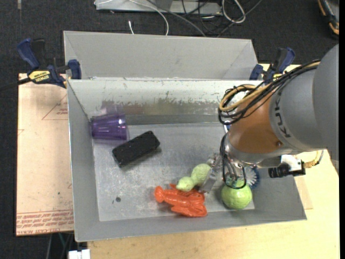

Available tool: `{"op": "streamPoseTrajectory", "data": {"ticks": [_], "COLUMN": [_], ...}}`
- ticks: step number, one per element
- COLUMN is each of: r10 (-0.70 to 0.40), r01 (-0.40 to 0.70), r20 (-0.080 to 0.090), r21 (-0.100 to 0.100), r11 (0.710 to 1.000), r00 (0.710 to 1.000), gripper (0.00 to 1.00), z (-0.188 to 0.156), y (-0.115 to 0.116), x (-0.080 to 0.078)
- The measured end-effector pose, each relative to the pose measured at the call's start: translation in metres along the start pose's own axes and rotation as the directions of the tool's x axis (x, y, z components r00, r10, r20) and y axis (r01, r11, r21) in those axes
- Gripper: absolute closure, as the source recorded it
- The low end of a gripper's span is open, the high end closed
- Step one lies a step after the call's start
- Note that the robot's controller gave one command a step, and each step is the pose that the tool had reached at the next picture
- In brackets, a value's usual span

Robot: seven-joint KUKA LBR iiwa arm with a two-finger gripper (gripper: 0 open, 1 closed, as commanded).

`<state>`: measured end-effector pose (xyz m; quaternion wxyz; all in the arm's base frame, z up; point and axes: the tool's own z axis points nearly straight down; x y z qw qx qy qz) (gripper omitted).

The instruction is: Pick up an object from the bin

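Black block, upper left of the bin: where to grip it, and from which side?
Take the black block from above, jaws across its narrow width at mid-length. It lies flat and diagonal, and nothing touches its lower-right long side. The purple cup lies close to its upper-left long side, but an end-to-end grip looks poorer.

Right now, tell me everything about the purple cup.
The purple cup looks like see-through plastic, smooth and whole. It lies tipped on its side on the floor of the bin, in the far left corner at the foot of the back wall. The black block lies just in front of it; whether they touch cannot be told.
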<state>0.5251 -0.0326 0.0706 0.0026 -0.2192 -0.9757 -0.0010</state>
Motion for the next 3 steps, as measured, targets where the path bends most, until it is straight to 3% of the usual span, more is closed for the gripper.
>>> {"op": "streamPoseTrajectory", "data": {"ticks": [1,3], "r10": [0.000,-0.002], "r01": [0.000,0.002], "r20": [0.000,-0.010], "r21": [0.000,0.003], "r11": [1.000,1.000], "r00": [1.000,1.000], "gripper": [1.00,1.00], "z": [0.000,-0.051], "y": [0.000,-0.001], "x": [0.000,0.003]}}
